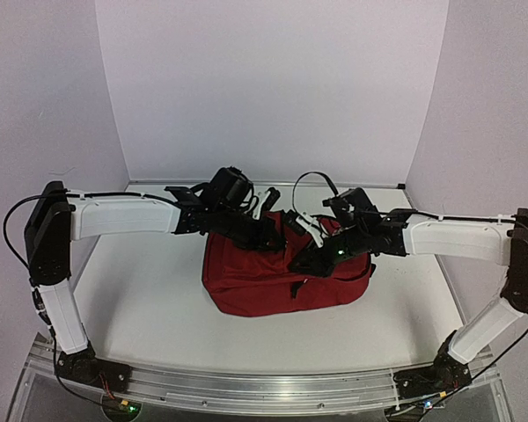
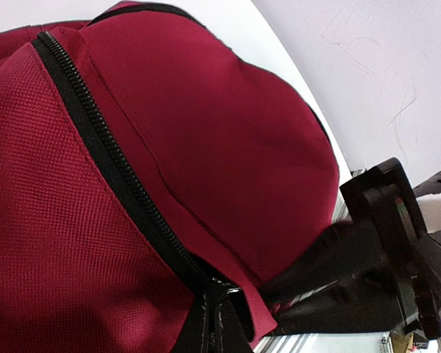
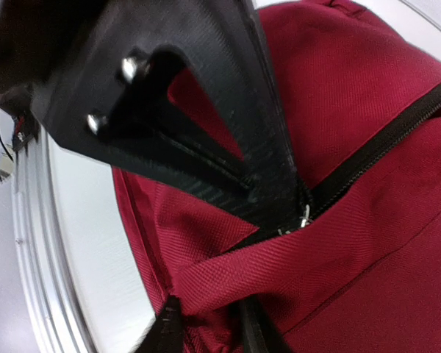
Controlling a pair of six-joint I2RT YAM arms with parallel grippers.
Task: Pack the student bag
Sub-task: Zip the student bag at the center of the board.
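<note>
Arm bases (image 1: 75,362), top view: bolted at the near edge of the surface (image 1: 141,290); both arms reach inward to the middle.
Bag place, top view: the student bag (image 1: 282,281) lies mid-surface, a little toward the far edge.
Bag axis, top view: long axis runs left to right, roughly parallel to the near edge; its zippered ridge faces up and toward the far edge.
Tools, top view: left tool (image 1: 262,233) and right tool (image 1: 306,253) meet on the bag's upper ridge.
Zipper (image 2: 110,169), left wrist view: teeth are meshed along the whole visible run.
Left tool state: pressed together; what it pinches, if anything, is hidden.
Zipper pull (image 3: 303,217), right wrist view: the left tool's tip sits right at it, above the black straps (image 3: 169,331).
Right tool state: cannot tell whether it grips the fabric.
Progress: nothing to pack shows outside the bag; likely the zip is being worked, and whether it is being opened or closed is unclear.
</note>
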